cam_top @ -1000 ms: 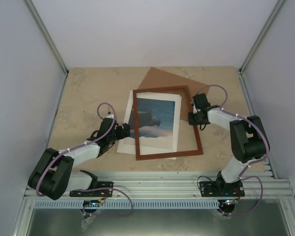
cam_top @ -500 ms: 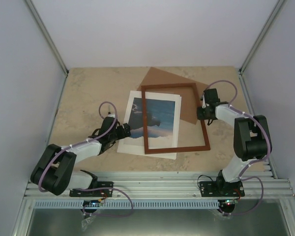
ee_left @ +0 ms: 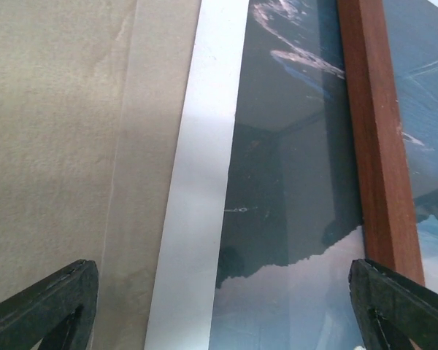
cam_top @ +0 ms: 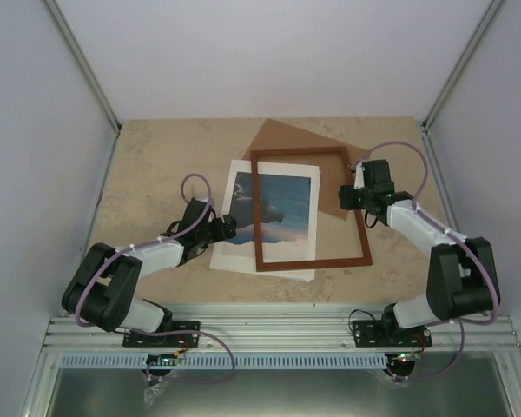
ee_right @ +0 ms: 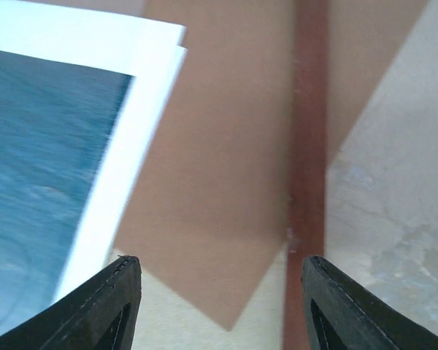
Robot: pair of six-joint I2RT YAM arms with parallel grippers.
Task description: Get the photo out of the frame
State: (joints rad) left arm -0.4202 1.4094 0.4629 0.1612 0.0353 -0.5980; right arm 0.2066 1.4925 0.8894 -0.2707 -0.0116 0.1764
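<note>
Frame, thin reddish-brown wooden rectangle, overlaps blue sea-cliff paper photo; left gripper wide by its left rail, right gripper spread, empty, over right rail.

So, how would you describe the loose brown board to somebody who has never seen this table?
Look at the far middle of the beige table. There, a flat sheet lies askew, partly under the far right corner of the reddish wooden frame: the brown board. Unlike the sea photo and white sheets beside it, it is plain brown.
</note>
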